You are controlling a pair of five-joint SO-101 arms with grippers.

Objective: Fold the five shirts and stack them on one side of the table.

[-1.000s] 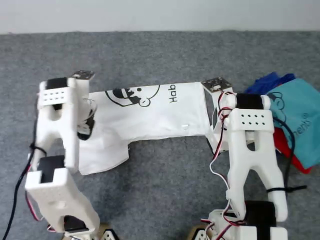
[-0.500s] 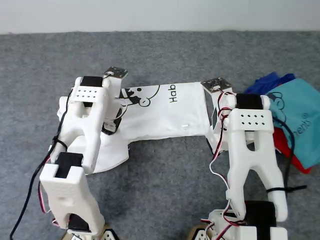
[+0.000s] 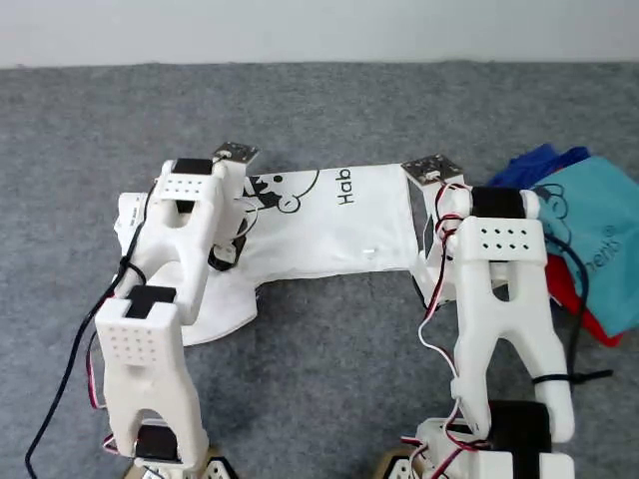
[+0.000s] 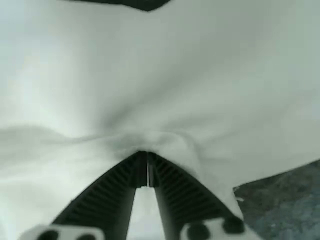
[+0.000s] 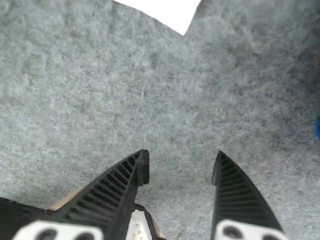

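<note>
Two white arms, left arm, right arm, two pincers, left pincer, right pincer, four shirts, one white shirt, one blue shirt, one teal shirt, one red shirt, one grey surface.

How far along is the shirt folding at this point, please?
Nothing looks finished yet. In hand: the left jaws are shut on the white shirt, folded in half mid-table; the right jaws hang open over the table. Left: the coloured shirts lie heaped, unfolded, beside the right arm; the rest of the folding and all the stacking remain.
</note>
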